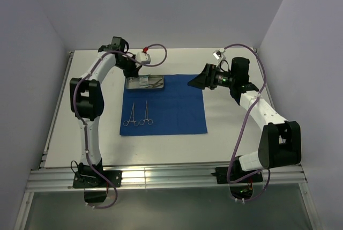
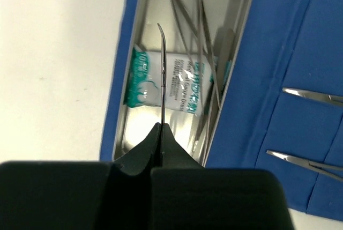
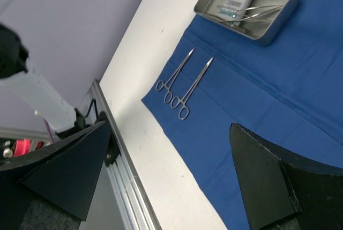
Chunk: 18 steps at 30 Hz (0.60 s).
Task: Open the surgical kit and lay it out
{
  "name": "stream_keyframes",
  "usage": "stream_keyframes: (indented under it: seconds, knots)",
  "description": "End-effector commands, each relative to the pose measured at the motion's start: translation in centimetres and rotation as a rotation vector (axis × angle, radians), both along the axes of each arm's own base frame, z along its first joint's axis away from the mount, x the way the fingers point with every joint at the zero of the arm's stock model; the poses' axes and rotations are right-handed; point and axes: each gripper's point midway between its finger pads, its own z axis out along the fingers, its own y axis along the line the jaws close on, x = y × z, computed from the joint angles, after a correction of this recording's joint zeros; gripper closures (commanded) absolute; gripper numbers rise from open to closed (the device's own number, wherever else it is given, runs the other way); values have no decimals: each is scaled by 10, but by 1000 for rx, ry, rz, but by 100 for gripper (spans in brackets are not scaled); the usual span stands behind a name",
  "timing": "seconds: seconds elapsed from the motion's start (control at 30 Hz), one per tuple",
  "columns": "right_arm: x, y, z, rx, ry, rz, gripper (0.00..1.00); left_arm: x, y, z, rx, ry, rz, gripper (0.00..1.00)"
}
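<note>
Looking roughly a third done, judging by the layout. Got the cloth [image 1: 171,106] opened flat on the table [image 1: 230,117], with the tray [image 2: 241,26] parked on its far left corner. Seeing the right gripper [image 3: 170,127] spread wide, holding nothing, hovering by the cloth's far right corner. Spotting the left gripper [image 2: 161,128] pinched shut on a thin curved tool [image 2: 162,69] over the tray. Counting two clamps [image 1: 130,113] laid side by side on the near-left cloth. Leaves the packet [image 2: 177,82] plus a few instruments [image 2: 201,37] inside the tray to bring out. Can't count those properly, too overlapped and glary. Can't see that tool's handle end either, buried between the fingers [image 2: 136,157].
</note>
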Motion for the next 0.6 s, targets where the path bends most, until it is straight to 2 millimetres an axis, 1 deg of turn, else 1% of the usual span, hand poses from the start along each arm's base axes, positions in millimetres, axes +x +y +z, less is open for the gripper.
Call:
stream_keyframes:
  seconds: [0.0, 0.03, 0.07, 0.1, 0.13, 0.17, 0.2, 0.23, 0.27, 0.3, 0.33, 0.37, 0.4, 0.43, 0.47, 0.5, 0.57]
  knots:
    - [11, -6, 33, 16, -60, -83, 1, 12, -21, 91, -115, -208, 57, 100]
    - [10, -7, 47, 41, -84, -111, 1, 14, -20, 102, -128, -227, 130, 100]
    - [14, -11, 55, 47, -109, -157, 2, 4, -20, 90, -126, -214, 150, 100]
    - [12, -12, 56, 60, -121, -175, 2, 7, -31, 137, -174, -371, 152, 100]
    - [10, -12, 77, 102, -171, -190, 4, 4, -30, 144, -168, -408, 198, 100]
    - [10, -12, 82, 116, -179, -202, 5, -8, -32, 132, -158, -397, 211, 100]
    - [9, -10, 92, 129, -197, -195, 7, -20, -44, 161, -191, -463, 212, 100]
    - [9, -5, 98, 152, -197, -177, 9, -23, -48, 172, -219, -479, 262, 100]
    - [8, -2, 102, 167, -197, -161, 9, -32, -53, 174, -235, -465, 275, 100]
    - [7, 2, 109, 178, -206, -139, 9, -46, -66, 191, -270, -471, 270, 100]
    - [9, 4, 109, 182, -202, -133, 10, -55, -75, 199, -320, -441, 307, 100]
    - [8, 8, 110, 186, -203, -121, 11, -59, -77, 201, -330, -435, 340, 100]
    - [8, 11, 110, 199, -193, -118, 11, -74, -89, 216, -365, -445, 333, 100]
    - [9, 12, 111, 207, -196, -119, 11, -82, -95, 223, -407, -430, 365, 100]
    - [9, 15, 111, 216, -188, -117, 11, -86, -98, 226, -426, -443, 386, 100]
    - [8, 17, 111, 236, -164, -119, 11, -100, -109, 239, -463, -455, 370, 100]
    - [5, 24, 121, 264, -199, -99, 11, -115, -121, 244, -501, -425, 373, 100]
